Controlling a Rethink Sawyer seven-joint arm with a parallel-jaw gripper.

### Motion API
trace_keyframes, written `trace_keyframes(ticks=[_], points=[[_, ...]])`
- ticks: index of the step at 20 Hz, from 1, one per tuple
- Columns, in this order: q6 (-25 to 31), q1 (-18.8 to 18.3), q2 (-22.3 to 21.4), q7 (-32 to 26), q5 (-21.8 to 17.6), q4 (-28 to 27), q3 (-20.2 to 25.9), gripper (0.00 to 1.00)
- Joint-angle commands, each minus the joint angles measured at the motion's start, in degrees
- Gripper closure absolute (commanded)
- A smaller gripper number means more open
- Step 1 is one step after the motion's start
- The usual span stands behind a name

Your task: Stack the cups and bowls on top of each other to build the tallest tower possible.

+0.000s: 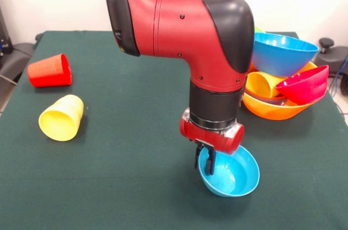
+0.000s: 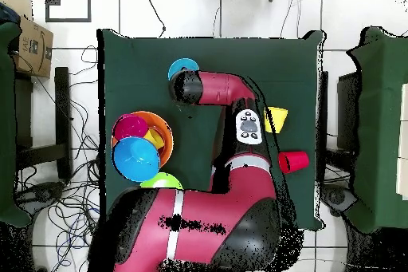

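Observation:
My gripper (image 1: 205,159) hangs low near the table's front and is shut on the rim of a small light-blue bowl (image 1: 234,173), one finger inside and one outside. The bowl tilts with its opening toward the camera. In the overhead view that bowl (image 2: 182,68) peeks out beside the wrist, which hides the fingers. The tower stands at the right: a large orange bowl (image 1: 274,110) holds a yellow-orange cup (image 1: 263,84) on its side and a crimson bowl (image 1: 310,84), with a blue bowl (image 1: 283,53) on top. A red cup (image 1: 50,70) and a yellow cup (image 1: 61,117) lie on their sides at the left.
The table is covered in dark green cloth (image 1: 136,197). A lime green bowl (image 2: 162,181) sits against the pile on the robot's side. A cardboard box (image 2: 28,45) and chairs stand off the table.

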Motion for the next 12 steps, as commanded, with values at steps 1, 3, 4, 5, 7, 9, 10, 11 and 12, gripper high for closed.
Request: trace_keyframes(ticks=[1,3,4,5,7,9,10,11,12], points=[[-3.2,1.06,4.2,-2.84,-5.4,2.98,2.62,1.0],[-2.82,0.64,3.92,-3.89,-5.57,3.11,3.12,1.0],[-2.74,0.59,3.62,-3.87,-5.5,3.54,3.21,1.0],[-2.88,0.79,3.17,-3.46,-5.48,4.1,2.97,1.0],[-2.57,1.5,0.87,-2.33,-5.29,6.35,2.22,1.0],[-0.37,1.83,-3.18,-2.19,-4.74,9.95,2.0,1.0],[1.06,1.91,-6.2,-2.1,-4.17,12.78,2.13,1.0],[1.71,2.14,-7.77,-1.81,-3.86,14.15,1.97,1.0],[2.59,2.75,-10.33,-1.55,-3.73,15.99,1.42,1.0]])
